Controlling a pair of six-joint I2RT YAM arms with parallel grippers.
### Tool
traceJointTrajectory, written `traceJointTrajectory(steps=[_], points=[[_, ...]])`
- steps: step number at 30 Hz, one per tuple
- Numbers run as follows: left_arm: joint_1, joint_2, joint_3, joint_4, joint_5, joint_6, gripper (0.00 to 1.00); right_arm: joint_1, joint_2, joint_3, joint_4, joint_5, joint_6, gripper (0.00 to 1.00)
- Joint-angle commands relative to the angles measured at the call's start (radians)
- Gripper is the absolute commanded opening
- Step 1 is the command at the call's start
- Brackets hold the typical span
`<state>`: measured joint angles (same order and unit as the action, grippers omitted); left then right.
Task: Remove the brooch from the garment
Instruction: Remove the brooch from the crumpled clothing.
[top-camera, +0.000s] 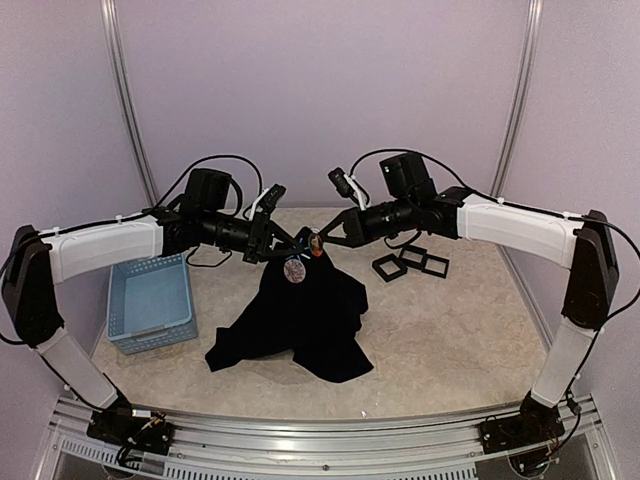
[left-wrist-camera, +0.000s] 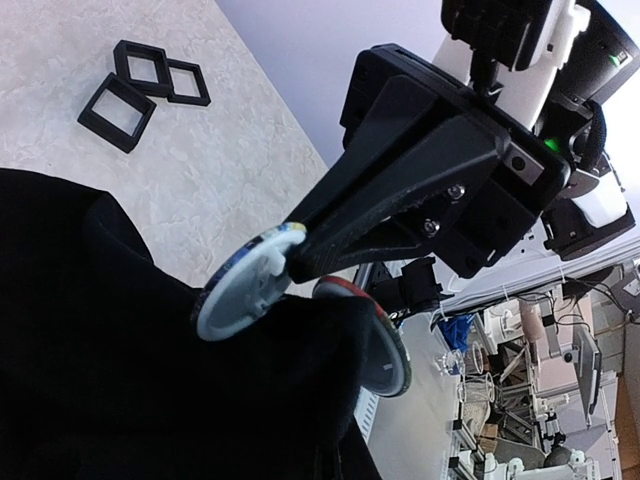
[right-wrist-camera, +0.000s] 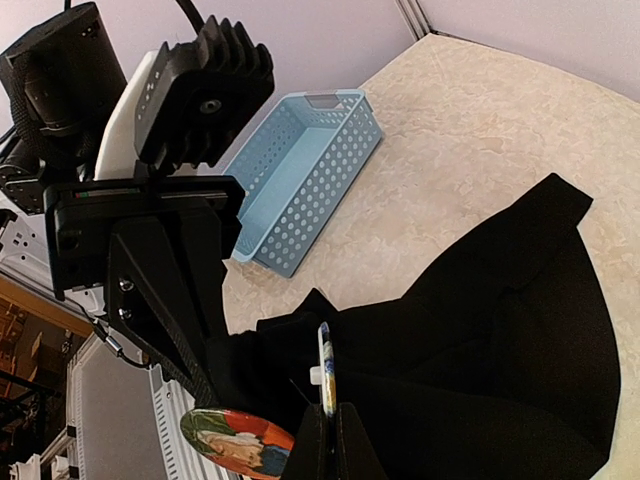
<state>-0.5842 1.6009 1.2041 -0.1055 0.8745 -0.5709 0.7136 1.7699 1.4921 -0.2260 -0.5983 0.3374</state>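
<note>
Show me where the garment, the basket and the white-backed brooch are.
garment (top-camera: 300, 330), top view, middle of the cloth.
basket (top-camera: 150, 297), top view, its bare floor.
white-backed brooch (left-wrist-camera: 238, 292), left wrist view, its back.

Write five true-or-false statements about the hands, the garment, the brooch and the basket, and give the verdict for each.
1. The garment is held up at its top, with its lower part on the table. True.
2. The brooch lies in the basket. False: it is at the raised top of the garment, far from the basket.
3. The right hand is shut on the brooch's edge. True.
4. The left hand hangs open above the basket. False: it is shut on the garment, facing the right hand.
5. The black square frames sit beside the basket. False: they lie on the opposite side of the garment, under the right arm.
</note>
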Motion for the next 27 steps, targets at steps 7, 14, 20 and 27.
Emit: traceJointTrajectory(steps=[7, 14, 20, 27], points=[[0.0, -0.031, -0.009, 0.001, -0.021, -0.003, 0.0, 0.014, -0.043, 0.015, -0.094, 0.083, -0.06, 0.0], [0.006, -0.052, -0.035, -0.011, -0.084, -0.015, 0.0, 0.014, -0.095, -0.024, -0.088, 0.257, -0.038, 0.0], [0.014, -0.068, -0.061, -0.072, -0.177, -0.022, 0.0, 0.003, -0.136, -0.061, -0.082, 0.343, -0.017, 0.0], [0.033, -0.068, -0.067, -0.153, -0.34, -0.03, 0.17, -0.082, -0.193, -0.094, -0.087, 0.321, -0.003, 0.0]])
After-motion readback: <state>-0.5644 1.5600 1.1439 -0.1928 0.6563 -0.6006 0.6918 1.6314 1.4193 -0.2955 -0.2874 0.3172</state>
